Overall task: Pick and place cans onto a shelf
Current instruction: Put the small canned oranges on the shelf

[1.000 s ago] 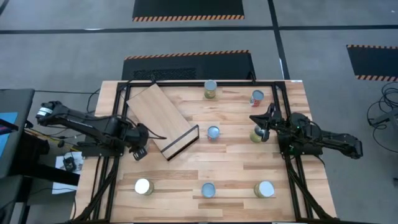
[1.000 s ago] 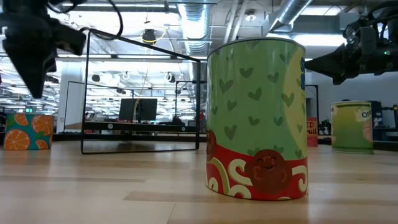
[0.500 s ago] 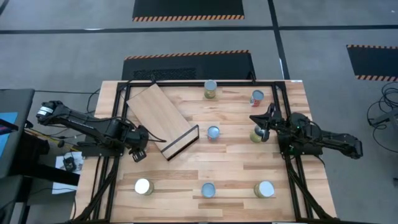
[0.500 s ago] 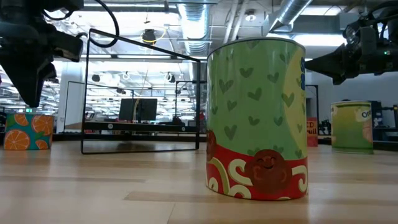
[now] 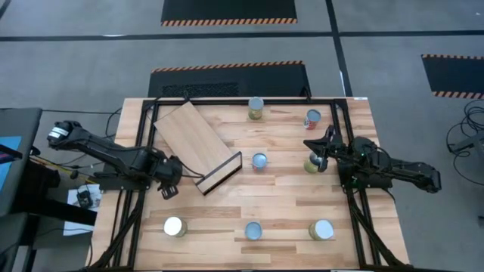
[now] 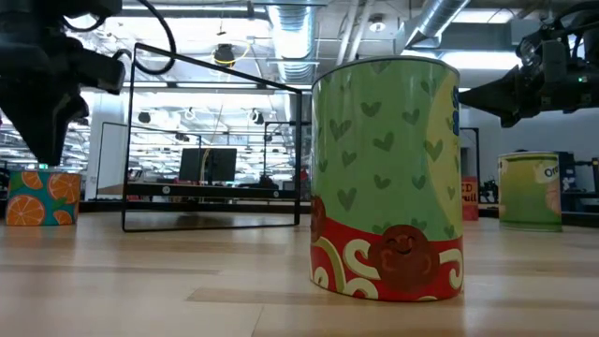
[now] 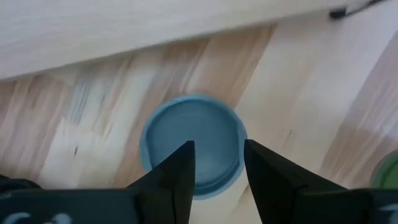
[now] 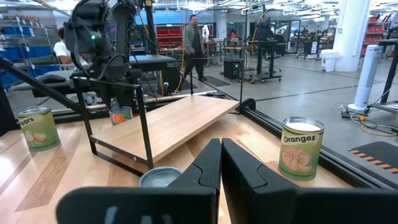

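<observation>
My left gripper [image 5: 168, 187] hangs open at the table's left side and points down. Right under it stands a can with an orange-fruit label [image 6: 37, 198] and a bluish round top [image 7: 186, 124]; the gripper hides this can in the high view. The fingertips [image 7: 180, 162] stand above the top without touching it. The shelf [image 5: 193, 143], a pale board, lies askew at the far left, its short end on a black frame [image 8: 118, 146]. My right gripper [image 5: 308, 143] is shut and level at the right. Other cans [image 5: 259, 160] [image 5: 312, 162] stand on their bases about the table.
Three cans [image 5: 175, 226] [image 5: 253, 231] [image 5: 322, 230] stand in a row near the front edge, and two [image 5: 256, 108] [image 5: 313, 119] stand near the far edge. A black tube frame [image 5: 340, 151] runs around the tabletop. People show in the room beyond the table [image 8: 194, 37].
My left gripper has rolled a little about its own downward line while it hangs over the orange-labelled can. No can and no part of the shelf has moved.
</observation>
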You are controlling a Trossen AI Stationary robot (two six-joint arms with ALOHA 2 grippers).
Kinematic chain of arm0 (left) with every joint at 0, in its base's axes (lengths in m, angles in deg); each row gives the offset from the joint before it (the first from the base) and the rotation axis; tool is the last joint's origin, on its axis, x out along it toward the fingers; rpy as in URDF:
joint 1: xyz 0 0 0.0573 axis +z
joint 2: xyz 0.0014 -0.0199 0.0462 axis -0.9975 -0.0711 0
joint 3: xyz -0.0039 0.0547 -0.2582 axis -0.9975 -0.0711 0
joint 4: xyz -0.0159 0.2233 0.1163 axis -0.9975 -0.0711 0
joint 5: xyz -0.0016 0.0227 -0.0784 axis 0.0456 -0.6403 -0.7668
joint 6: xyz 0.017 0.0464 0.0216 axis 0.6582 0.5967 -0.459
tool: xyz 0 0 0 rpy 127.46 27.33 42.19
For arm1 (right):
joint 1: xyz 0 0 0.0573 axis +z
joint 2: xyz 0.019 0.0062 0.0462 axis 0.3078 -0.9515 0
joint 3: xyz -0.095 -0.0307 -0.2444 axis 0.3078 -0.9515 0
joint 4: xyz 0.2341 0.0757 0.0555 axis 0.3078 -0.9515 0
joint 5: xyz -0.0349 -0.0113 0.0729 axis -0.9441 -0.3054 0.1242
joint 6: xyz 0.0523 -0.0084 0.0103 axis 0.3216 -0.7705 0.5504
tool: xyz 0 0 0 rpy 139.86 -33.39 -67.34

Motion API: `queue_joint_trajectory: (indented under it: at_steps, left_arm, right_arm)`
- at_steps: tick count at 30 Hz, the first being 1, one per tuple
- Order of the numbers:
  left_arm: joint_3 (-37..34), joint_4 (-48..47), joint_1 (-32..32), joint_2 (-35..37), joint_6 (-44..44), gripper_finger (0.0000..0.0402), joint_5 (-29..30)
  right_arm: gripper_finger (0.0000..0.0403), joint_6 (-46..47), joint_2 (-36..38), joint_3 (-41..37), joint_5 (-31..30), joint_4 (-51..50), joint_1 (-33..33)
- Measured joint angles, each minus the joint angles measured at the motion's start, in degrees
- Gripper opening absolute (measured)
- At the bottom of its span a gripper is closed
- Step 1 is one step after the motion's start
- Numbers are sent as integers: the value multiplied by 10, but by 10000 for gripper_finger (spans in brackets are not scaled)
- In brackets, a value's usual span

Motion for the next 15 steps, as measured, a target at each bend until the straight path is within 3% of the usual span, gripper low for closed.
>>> queue_joint_trajectory:
  at_steps: [7, 15]
  left_arm:
    - [2, 12, -20, -46, 11, 126, 0]
    - [-1, 14, -24, -51, 13, 126, 7]
  right_arm:
    - [37, 0, 0, 0, 0, 0, 0]
    - [37, 0, 0, 0, 0, 0, 0]
